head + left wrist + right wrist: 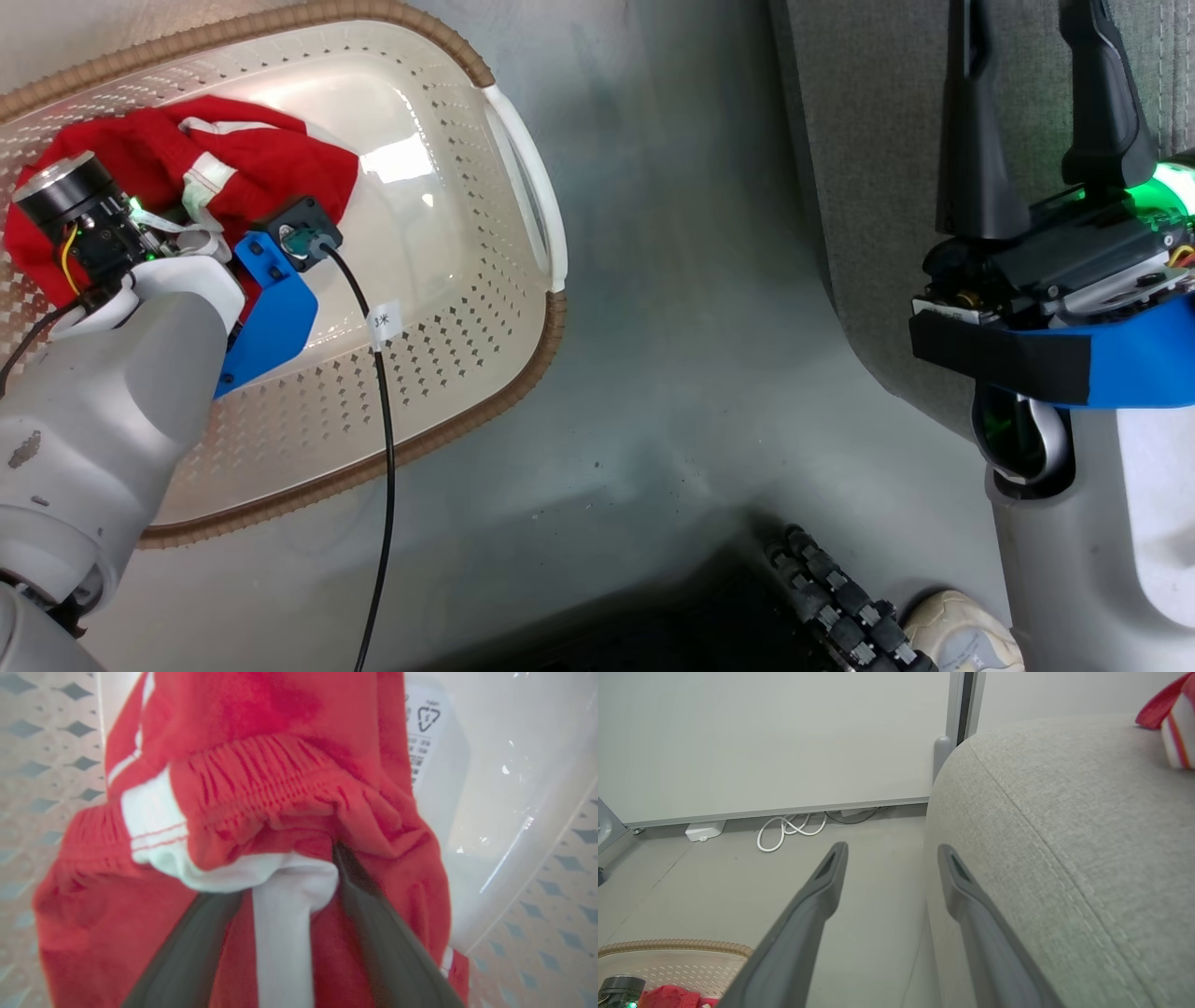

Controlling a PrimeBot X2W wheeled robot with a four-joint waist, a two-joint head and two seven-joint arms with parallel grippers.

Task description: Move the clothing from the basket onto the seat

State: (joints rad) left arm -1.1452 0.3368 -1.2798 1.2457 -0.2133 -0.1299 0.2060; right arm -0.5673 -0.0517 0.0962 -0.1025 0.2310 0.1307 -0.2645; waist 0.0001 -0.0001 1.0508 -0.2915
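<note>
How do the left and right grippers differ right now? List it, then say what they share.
The left gripper is down inside the basket; the right gripper is beside the seat. The left gripper's fingers straddle a white-trimmed fold of the red garment; the right gripper's fingers have nothing between them. Both are open, with long dark fingers.

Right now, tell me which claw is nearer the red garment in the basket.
Left. The left claw is in the basket, open, straddling the red garment; the right claw hangs open beside the seat.
</note>
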